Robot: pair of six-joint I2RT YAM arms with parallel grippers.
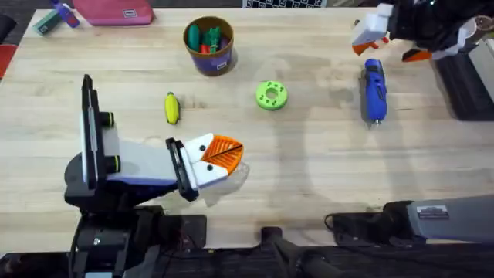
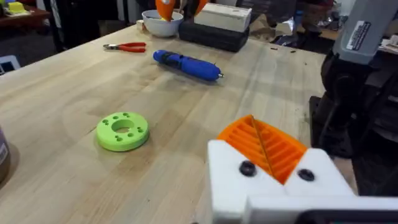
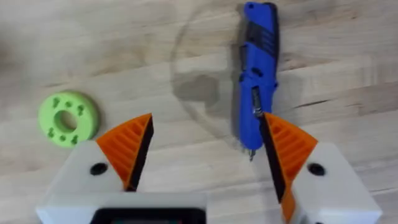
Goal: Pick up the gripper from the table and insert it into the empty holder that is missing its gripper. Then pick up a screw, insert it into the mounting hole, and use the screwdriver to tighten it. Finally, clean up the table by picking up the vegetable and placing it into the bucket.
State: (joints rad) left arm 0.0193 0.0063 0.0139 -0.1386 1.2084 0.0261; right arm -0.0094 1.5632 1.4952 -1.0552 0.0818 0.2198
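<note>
We see the vegetable [image 1: 171,108] lying on the table [image 1: 309,185], just beside the bucket [image 1: 209,46], so cleanup remains. Our right hand [image 3: 205,158] hangs spread beside the blue screwdriver [image 3: 256,68]; the left hand is closed and empty.
</note>
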